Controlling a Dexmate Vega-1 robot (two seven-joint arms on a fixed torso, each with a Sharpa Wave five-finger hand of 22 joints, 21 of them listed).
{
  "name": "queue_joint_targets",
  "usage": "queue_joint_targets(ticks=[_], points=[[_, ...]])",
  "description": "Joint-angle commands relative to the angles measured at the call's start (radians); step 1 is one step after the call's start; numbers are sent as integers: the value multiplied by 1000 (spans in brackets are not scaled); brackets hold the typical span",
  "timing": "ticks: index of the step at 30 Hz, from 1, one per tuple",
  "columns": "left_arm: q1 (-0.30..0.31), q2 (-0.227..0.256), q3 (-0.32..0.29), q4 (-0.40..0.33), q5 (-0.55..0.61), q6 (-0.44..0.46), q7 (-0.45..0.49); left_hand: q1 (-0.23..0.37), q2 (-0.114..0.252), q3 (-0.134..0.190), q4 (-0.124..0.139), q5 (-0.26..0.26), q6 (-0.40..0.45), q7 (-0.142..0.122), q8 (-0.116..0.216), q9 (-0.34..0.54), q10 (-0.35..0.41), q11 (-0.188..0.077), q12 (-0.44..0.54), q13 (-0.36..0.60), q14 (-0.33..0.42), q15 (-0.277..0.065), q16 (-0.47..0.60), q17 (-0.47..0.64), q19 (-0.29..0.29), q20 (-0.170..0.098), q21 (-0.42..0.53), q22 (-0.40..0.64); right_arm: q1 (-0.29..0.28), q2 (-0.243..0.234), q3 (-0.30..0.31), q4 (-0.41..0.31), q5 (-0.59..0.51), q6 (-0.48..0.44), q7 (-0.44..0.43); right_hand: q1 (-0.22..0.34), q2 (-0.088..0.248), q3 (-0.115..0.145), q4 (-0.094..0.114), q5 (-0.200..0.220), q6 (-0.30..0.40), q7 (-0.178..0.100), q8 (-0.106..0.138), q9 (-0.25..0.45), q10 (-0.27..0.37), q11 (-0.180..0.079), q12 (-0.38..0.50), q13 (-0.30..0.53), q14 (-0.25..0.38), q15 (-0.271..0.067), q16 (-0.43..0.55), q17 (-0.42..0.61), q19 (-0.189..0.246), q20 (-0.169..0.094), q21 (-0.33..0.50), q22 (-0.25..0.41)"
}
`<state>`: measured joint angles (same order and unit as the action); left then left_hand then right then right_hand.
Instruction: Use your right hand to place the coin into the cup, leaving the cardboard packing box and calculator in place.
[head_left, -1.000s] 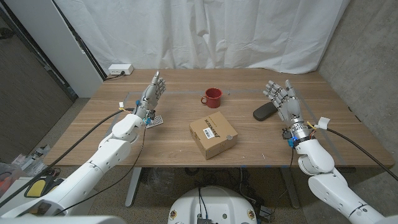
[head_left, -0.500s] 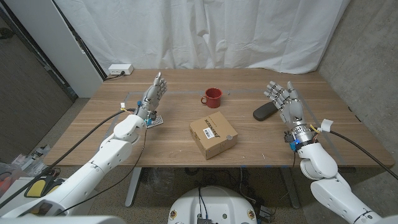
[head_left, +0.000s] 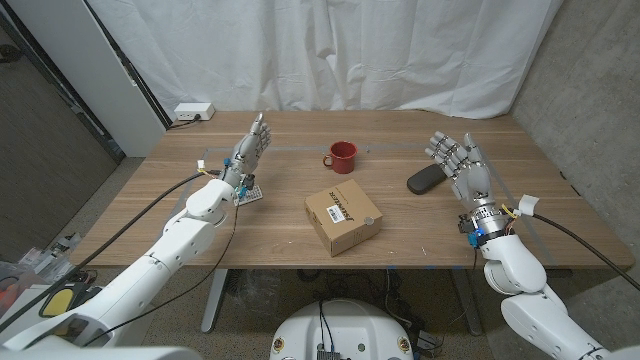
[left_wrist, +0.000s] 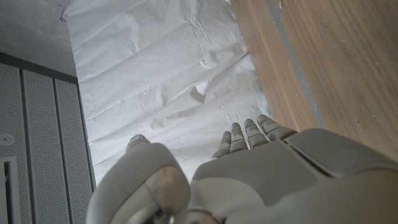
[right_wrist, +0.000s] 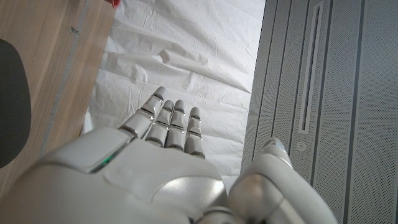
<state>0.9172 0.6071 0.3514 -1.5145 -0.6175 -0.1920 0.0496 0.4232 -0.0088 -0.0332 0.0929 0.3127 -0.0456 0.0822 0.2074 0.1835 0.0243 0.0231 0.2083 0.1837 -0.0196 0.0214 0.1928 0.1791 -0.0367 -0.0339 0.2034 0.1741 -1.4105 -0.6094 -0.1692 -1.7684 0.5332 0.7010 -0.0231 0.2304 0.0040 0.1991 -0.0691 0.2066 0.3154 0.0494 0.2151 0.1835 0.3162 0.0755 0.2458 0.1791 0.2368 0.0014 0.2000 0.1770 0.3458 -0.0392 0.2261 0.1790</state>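
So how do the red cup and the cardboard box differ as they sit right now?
The red cup is small, round and open-topped, with its handle toward the robot's left; the cardboard box is larger, squarish and closed. The cup stands farther back on the table; the box lies nearer the robot, turned at an angle, with a printed label on top. Both rest near the table's middle, untouched by either hand.
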Motion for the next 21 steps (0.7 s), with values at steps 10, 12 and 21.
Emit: queue_joint_targets(ticks=[10,12,21], points=[[-26,0,18,6,0,38,-9,8,2,-1,-2,-3,6,1,-5,2,1,6,0,4,-3,9,-4,3,-2,-45,-2,5,-75,10,45,-41,-53,31,-28,20,-4,4,-15,-2,30,-10,9,6,36,-7,7,4,28,-8,3,2,26,-25,6,5],[-30,-2,19,9,0,41,-9,9,2,-1,-2,-3,6,1,-6,2,-1,6,-1,4,-3,9,-4,4,-3,-45,-2,5,-77,6,48,-43,-62,34,-23,21,-4,4,-16,-2,32,-11,10,6,37,-9,7,4,29,-8,3,2,28,-26,6,5],[-38,-10,24,5,14,45,13,11,5,-2,-2,-5,8,1,-6,3,-1,1,-1,4,-2,9,-4,4,-4,-43,-2,6,-84,-13,43,-47,-39,36,17,30,-6,5,-22,-2,41,-18,10,6,45,-12,7,4,35,-9,2,1,34,-27,6,5]])
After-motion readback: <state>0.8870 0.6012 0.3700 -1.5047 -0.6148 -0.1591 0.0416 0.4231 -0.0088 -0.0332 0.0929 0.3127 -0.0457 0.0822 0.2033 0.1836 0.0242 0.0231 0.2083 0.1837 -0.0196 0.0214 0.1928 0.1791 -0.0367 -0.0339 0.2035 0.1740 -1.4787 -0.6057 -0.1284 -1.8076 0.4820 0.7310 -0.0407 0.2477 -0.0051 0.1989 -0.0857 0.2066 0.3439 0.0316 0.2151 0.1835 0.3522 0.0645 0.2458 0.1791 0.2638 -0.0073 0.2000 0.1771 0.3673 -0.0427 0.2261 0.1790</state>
